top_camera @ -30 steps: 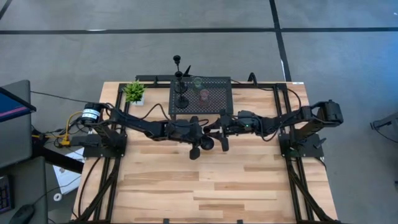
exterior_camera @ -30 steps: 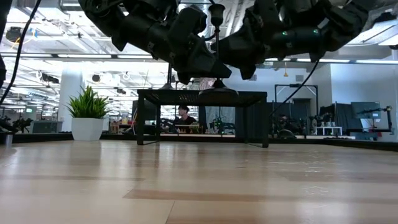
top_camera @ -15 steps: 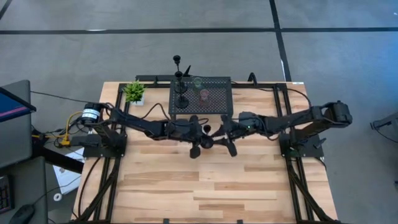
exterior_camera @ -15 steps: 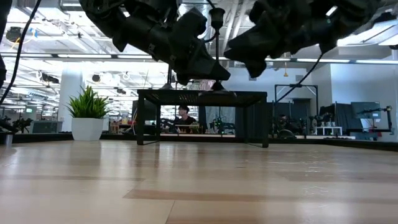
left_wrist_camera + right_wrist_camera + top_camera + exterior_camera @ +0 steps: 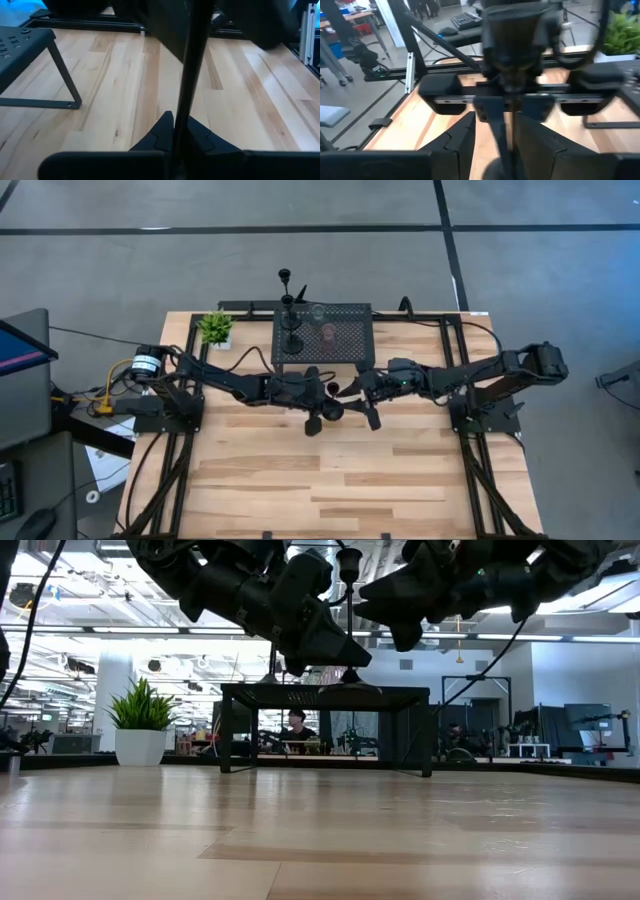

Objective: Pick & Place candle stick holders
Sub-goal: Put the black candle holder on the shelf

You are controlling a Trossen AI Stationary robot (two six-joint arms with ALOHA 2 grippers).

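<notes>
My left gripper [image 5: 322, 402] is shut on a slim black stemmed candle stick holder [image 5: 348, 560] in mid-air over the table's middle, just in front of the black perforated stand [image 5: 350, 348]. My right gripper [image 5: 366, 404] is open right beside it. In the right wrist view its fingers [image 5: 455, 145] stand on either side of the stem [image 5: 508, 125], and I see no touch. Two more black stemmed holders [image 5: 291, 340] stand on their round bases on the stand's left part. A greenish translucent holder [image 5: 317, 311] and a pinkish one [image 5: 328, 332] stand beside them. My left gripper pinches the holder's thin stem [image 5: 192, 75] between its two fingers [image 5: 167, 131]. The fingers come from the table's left, slanting down, and lie across the stem. The holder stands upright in the hold, cup up, and its round base [image 5: 348, 686] is lifted clear of the table.
A small green potted plant [image 5: 215, 327] stands at the far left, beside the stand. Black frame rails run along the table's left and right sides [image 5: 470, 450]. The near half of the wooden table [image 5: 320, 480] lies in front of the arms. A person [image 5: 295, 725] shows in the room behind.
My right gripper, which was close beside the holder's stem, has shifted a little toward the table's right and turned about its axis. It has since risen a little and come back close to the stem. My left gripper has kept the holder upright in the same place.
</notes>
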